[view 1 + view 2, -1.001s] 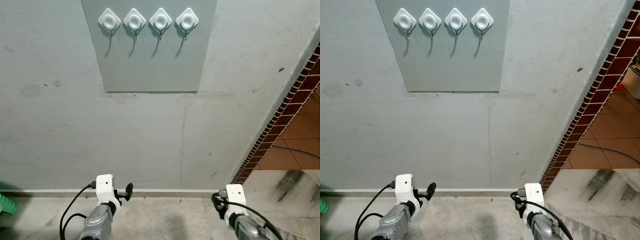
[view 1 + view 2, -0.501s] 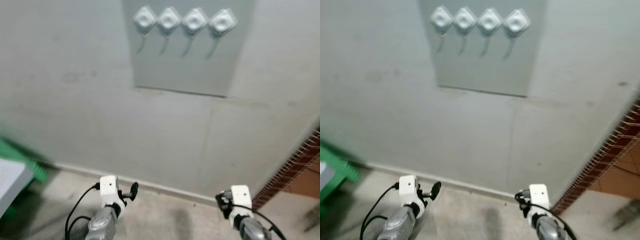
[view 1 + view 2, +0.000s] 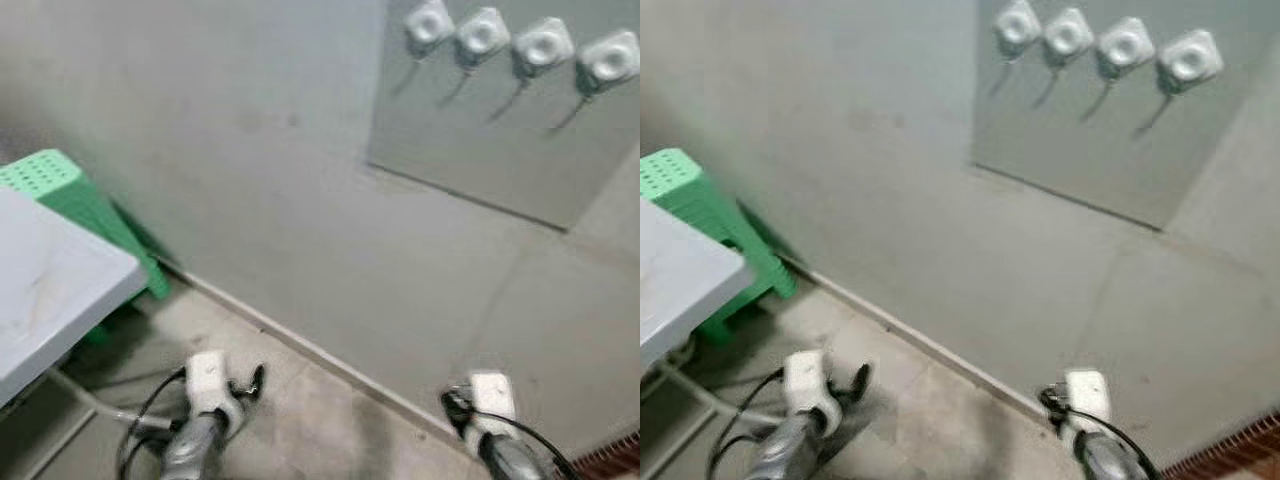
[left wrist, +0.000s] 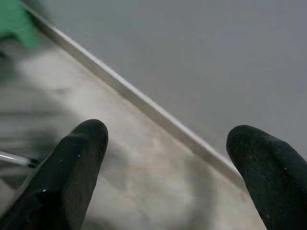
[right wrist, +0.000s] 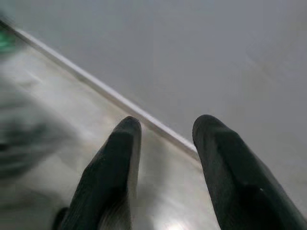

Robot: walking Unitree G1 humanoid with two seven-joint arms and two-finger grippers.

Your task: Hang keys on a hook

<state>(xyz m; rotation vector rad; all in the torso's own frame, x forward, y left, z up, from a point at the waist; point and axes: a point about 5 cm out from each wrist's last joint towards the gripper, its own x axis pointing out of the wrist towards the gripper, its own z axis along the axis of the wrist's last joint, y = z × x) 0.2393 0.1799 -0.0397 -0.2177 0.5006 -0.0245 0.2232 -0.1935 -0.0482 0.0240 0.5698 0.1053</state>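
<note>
Head views are blurred, so the camera looks to be swinging. Four white hooks sit in a row on a grey panel at upper right of the frame, all bare. No keys visible on any hook, on the floor, or in either hand, so I can't say where they are.

Left hand hangs low at lower left, over the concrete floor near the wall base; fingers spread wide, nothing between them. Right hand is low at lower right, fingers parted with a clear gap, also empty. Both arms read as idle carry posture, kept down and clear of the wall.

A white surface enters at left edge, with a green plastic stool just behind it against the wall. My guess: keys are likely on that surface, which would explain the heading. Task is at the fetch stage; hanging not started.
</note>
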